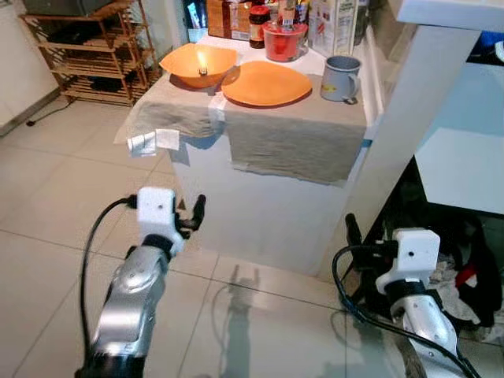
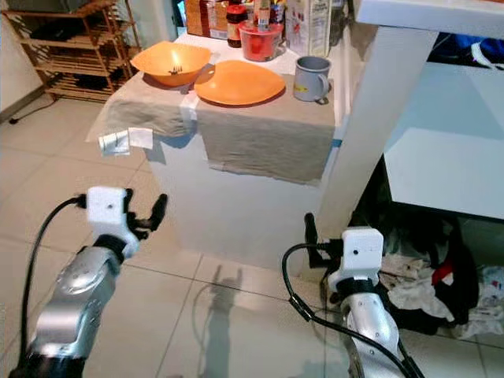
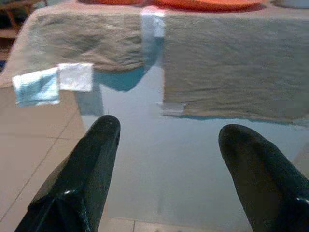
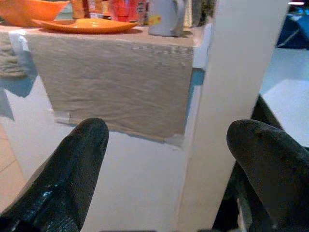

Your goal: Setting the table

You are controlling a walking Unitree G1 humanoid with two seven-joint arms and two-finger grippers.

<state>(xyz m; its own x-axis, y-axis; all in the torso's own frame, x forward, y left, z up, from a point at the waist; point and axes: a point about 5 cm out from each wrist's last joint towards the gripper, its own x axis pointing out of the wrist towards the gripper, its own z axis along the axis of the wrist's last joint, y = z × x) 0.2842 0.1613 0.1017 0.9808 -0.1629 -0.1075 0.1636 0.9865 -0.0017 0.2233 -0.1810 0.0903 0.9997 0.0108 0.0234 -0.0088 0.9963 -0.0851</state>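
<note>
A white desk point(image 1: 260, 213) is seen ahead, with bare tiled floor point(image 1: 55, 205) open in front of it. A tan cloth point(image 1: 291, 134) hangs over its front edge. A white post point(image 1: 409, 118) stands close at the right. On the cloth an orange bowl point(image 1: 197, 64) sits just beside an orange plate point(image 1: 266, 83), with a grey mug point(image 1: 341, 77) nearby. Jars behind are cut off. The left claw point(image 3: 164, 159) and right claw point(image 4: 169, 154) are held low, fingers apart, nothing gripped.

Bright, even indoor light; the glossy cream floor tiles point(image 1: 260, 315) carry soft arm shadows and reflections (lower centre); wrist views look soft, their foreground blurred.
</note>
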